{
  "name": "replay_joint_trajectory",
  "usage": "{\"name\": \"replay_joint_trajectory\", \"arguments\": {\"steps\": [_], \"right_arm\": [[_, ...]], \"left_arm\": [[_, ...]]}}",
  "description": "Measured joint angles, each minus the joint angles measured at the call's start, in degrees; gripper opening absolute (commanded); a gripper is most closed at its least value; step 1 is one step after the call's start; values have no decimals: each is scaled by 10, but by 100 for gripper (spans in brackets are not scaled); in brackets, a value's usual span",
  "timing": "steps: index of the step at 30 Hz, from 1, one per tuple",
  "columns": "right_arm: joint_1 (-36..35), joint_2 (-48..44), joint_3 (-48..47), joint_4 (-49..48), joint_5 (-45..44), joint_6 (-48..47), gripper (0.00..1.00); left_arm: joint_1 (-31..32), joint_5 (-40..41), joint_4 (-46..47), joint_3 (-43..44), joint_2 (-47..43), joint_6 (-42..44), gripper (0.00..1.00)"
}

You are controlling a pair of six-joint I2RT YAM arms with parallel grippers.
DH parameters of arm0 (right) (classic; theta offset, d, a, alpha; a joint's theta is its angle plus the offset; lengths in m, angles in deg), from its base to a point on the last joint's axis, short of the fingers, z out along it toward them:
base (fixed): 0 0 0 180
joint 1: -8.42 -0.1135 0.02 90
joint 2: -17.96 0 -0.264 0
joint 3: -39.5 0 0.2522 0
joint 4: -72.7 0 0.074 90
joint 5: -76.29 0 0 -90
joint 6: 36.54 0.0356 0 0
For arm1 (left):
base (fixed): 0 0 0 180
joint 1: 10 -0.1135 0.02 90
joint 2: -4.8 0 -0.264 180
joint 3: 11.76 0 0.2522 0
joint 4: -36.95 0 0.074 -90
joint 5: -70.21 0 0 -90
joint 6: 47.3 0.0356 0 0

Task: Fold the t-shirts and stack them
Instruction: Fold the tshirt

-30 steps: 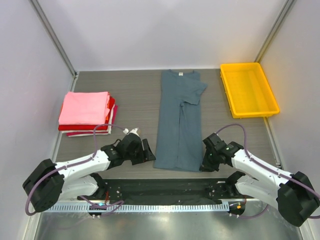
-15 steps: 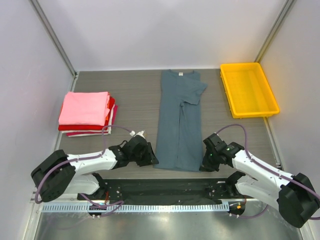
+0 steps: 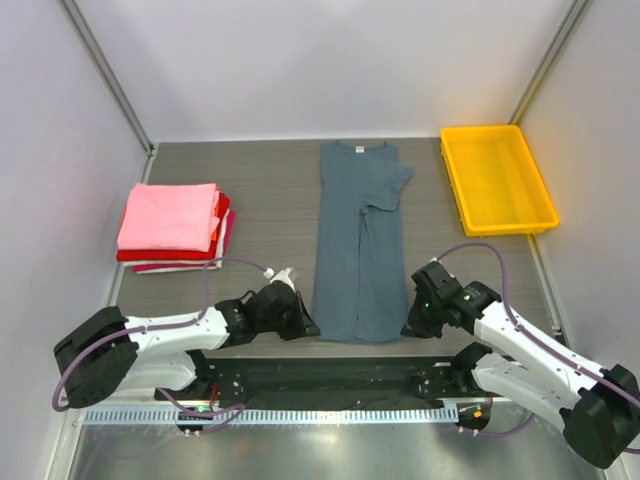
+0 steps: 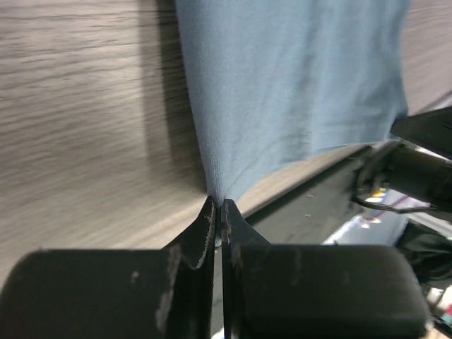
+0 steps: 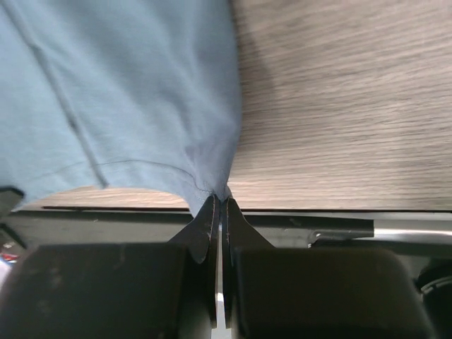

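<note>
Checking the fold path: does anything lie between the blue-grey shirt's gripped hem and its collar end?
Nothing visible does. The left gripper and right gripper pinch the hem corners; the shirt lies bare up to its collar, the folded stack and yellow tray well aside.

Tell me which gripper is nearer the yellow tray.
Right. The right gripper pinches the blue-grey tee's hem corner on the tray's side; left gripper holds the opposite corner, farther off.
</note>
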Motion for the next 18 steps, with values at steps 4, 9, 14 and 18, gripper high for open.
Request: {"name": "replay_joint_trajectory", "arguments": {"steps": [4,9,14,18], "right_arm": [[0,-2,-37,15,-13,-2,1],[0,1,-103,31,-81,-7,1],[8,55,-152,15,-130,-28,1],[40,107,-168,-20,-143,-56,1]], "left_arm": [[2,0,4,-1,-28,-16,0],[-22,0,12,2,-53,-24,0],[-93,-11,15,34,-33,-21,0],[-149,-33,27,90,19,-10,0]]}}
